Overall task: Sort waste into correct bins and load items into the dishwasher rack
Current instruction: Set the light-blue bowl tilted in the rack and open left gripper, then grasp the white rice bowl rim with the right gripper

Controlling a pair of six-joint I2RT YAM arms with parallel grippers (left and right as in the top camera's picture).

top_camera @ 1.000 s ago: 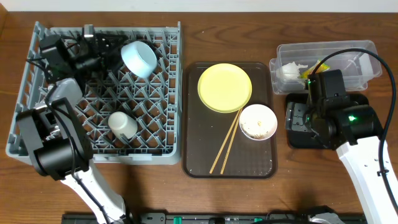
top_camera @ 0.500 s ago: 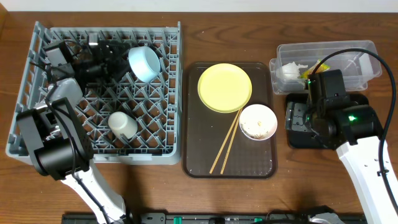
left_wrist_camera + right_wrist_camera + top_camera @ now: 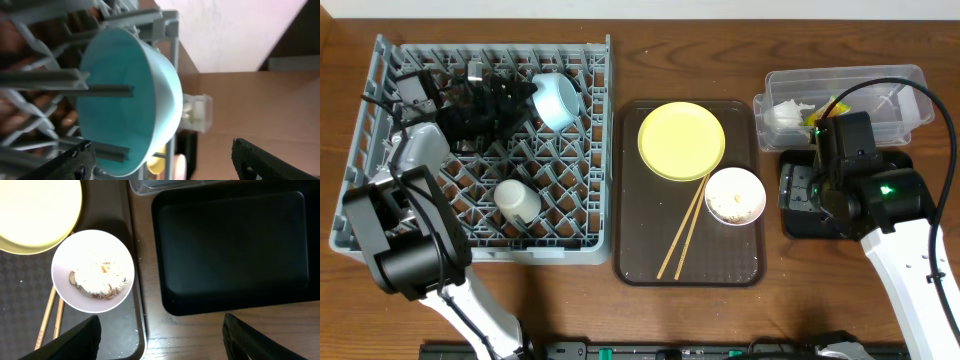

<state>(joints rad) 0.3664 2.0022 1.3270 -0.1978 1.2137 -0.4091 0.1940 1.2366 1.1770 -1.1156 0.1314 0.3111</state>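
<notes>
While its jaws stood wide apart and closed on nothing, the left gripper [image 3: 161, 150] reached into the far side of the dishwasher rack [image 3: 480, 250]. The light blue bowl [image 3: 125, 95] lay just ahead of it, tipped on its side among the grey pegs. Its hollow faced the wrist camera, and it sat close to the rack's right wall. Nearer the front of the same rack, a small white cup [image 3: 517, 200] lay on its side.

The right gripper [image 3: 160, 342] hung with its fingers spread too, gripping nothing. It was above the narrow strip of table [image 3: 142, 280] between the brown serving tray [image 3: 640, 250] and the black tray [image 3: 230, 245].

On the brown tray the white bowl [image 3: 93, 270] sat upright near the right rim, holding rice scraps [image 3: 97, 277]. The yellow plate [image 3: 681, 140] sat behind it. The chopsticks [image 3: 685, 228] slanted from the plate's edge past the bowl toward the front.

Beyond the black tray, the clear tub [image 3: 900, 100] held crumpled white paper [image 3: 785, 113] and the wrapper [image 3: 832, 105]. Bare wood ran along the front of the rack and trays.
</notes>
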